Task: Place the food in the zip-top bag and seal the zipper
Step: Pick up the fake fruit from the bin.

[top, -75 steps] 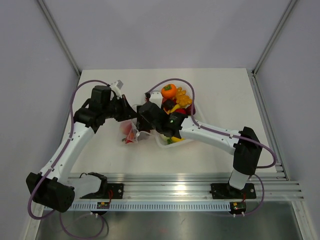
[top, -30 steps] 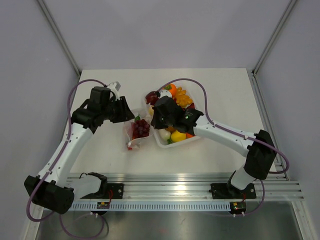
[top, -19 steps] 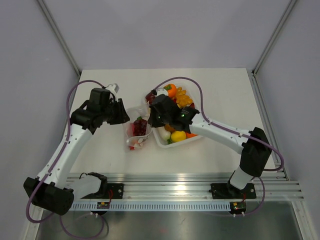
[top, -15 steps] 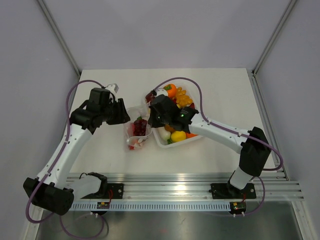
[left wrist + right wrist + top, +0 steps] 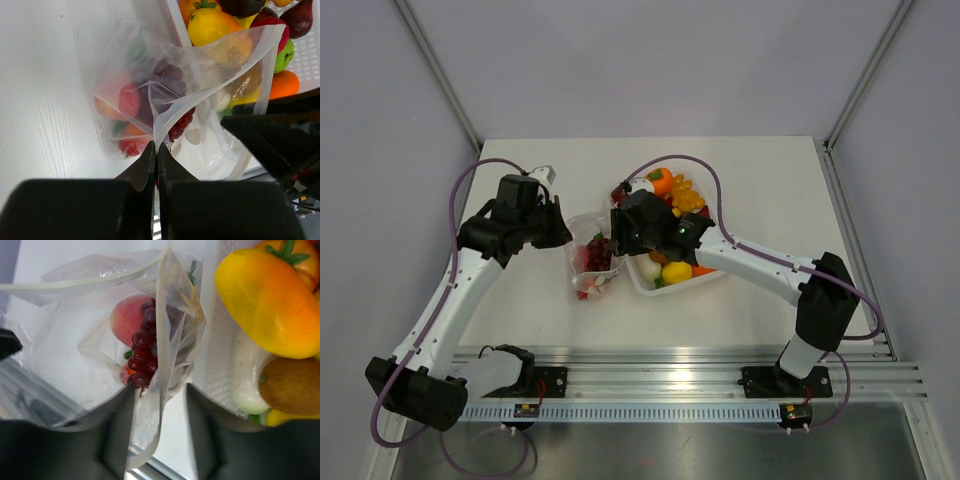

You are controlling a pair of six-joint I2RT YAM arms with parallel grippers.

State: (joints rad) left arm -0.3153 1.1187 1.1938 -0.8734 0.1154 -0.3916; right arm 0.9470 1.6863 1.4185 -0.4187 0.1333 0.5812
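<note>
Right arm has edged slightly toward the bag since a second ago, and the left jaws have snapped together. Left gripper pinches one lip of the zip-top bag, film pulled up. Right gripper: jaws parted, astride the opposite lip, not gripping. Bag lies just left of tray, with grapes and red pieces inside. Much food remains in tray. Step, as judged: securing the mouth, loading unfinished. Next: right jaws close on that lip squarely, without spilling contents
</note>
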